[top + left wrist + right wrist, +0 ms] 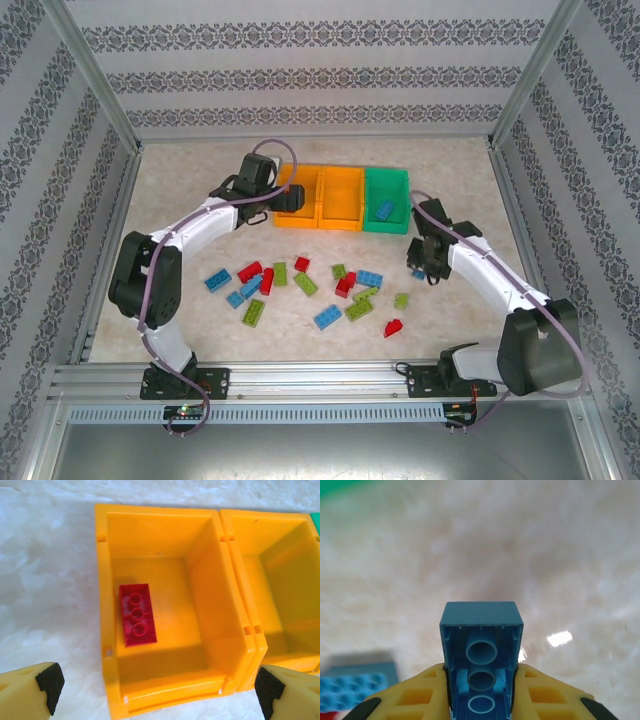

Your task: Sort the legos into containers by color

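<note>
Your left end effector (155, 687) is spread wide over the left orange bin (105, 630), where a red brick (137, 614) lies toward 9 o'clock. Your right end effector (480, 680) pinches a blue brick (481, 625).

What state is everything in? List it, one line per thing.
Left gripper, open above the left orange bin.
Right gripper, shut on the held blue brick.
Left orange bin, holds one red brick.
Middle orange bin, no brick seen inside.
Green bin, holds a second blue brick.
Loose bricks, scattered on the table.
</note>
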Controlling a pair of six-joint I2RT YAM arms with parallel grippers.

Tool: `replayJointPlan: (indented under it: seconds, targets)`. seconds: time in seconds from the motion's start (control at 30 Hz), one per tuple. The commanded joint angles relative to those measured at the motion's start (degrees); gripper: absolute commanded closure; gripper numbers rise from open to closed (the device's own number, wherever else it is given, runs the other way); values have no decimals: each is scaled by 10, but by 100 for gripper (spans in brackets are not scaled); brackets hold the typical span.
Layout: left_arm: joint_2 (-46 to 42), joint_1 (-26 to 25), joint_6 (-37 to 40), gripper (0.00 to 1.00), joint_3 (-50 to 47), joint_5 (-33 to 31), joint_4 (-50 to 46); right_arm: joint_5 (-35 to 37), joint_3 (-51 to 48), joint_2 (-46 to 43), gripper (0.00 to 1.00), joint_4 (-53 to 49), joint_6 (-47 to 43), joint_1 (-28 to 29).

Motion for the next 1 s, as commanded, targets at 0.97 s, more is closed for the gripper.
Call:
replayJointPlan:
  seconds: [0.97]
  targets:
    - [-166,64,-233,0,-206,-24,-211,-18,457,423,70,30,-185,6]
